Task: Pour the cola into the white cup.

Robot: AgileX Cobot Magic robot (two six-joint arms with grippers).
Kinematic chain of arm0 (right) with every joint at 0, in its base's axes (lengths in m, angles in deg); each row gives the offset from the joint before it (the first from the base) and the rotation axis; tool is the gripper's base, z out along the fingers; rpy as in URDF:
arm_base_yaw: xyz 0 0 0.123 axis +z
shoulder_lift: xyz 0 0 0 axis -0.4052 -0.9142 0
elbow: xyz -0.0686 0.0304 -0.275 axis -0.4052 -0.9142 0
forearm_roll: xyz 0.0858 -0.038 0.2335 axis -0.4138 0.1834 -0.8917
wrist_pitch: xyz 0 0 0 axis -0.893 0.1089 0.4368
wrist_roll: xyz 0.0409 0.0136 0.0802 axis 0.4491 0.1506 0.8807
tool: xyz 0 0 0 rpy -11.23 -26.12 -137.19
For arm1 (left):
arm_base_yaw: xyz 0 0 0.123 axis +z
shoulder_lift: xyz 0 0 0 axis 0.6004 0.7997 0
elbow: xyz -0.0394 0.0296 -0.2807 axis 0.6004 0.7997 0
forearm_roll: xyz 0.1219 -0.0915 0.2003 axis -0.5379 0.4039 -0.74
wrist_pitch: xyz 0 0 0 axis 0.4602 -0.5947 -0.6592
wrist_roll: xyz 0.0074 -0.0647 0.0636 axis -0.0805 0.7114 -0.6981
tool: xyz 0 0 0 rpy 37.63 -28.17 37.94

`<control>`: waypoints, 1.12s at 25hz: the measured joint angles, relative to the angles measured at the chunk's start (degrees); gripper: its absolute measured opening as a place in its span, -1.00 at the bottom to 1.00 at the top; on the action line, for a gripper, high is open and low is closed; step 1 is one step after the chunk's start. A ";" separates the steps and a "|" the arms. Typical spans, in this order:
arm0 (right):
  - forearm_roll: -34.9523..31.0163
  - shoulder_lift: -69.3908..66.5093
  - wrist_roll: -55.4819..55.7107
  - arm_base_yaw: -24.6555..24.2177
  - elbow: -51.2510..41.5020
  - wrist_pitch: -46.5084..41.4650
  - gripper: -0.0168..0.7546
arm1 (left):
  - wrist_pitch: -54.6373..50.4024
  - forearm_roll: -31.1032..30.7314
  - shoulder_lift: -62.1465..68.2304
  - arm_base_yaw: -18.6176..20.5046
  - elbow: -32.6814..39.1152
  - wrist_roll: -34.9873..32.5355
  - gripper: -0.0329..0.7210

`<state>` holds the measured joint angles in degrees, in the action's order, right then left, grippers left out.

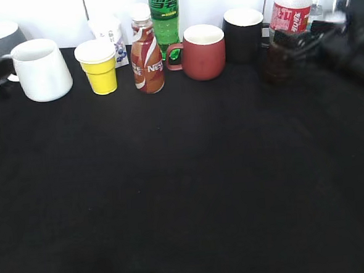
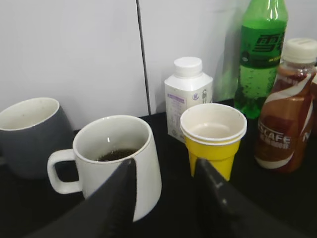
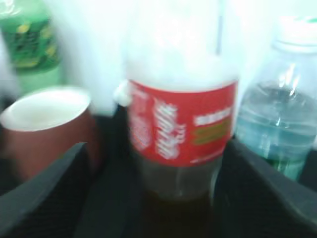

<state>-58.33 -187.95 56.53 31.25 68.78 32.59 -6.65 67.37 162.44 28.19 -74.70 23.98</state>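
right end effector [image 3: 153, 198] flanking upright cola [image 3: 181, 124]; white cup [image 2: 119, 161] apart

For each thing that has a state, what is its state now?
white cup: upright, some dark liquid inside.
cola: upright, liquid low, between right gripper fingers.
yellow cup: upright, empty.
Nescafe bottle: capped.
left gripper: open, beside the white cup.

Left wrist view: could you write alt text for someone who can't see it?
A white mug with a little dark liquid at its bottom stands on a black table, seen partly behind the left of the two dark fingers of an open pincer. Around it stand a grey mug, a yellow cup, a small white bottle, a green bottle and a brown Nescafe bottle.
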 joint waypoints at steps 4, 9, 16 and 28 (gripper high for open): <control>11.81 12.52 13.05 1.96 -0.06 -40.43 0.62 | -39.55 2.03 -6.20 0.00 -8.43 0.00 0.38; -9.64 20.67 3.14 4.28 5.16 -87.33 0.58 | -86.15 8.16 -6.64 0.00 -23.90 0.00 0.36; -20.37 45.56 -8.00 4.39 11.71 -111.64 0.58 | -95.14 11.14 -24.99 0.00 -26.14 0.00 0.36; -19.92 97.33 -8.45 4.39 -13.80 -112.77 0.58 | -94.63 13.21 -61.34 -0.05 -2.96 -2.42 0.30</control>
<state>-78.25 -90.61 48.08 35.64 54.97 -80.18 -101.28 80.58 101.10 28.14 -77.66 21.56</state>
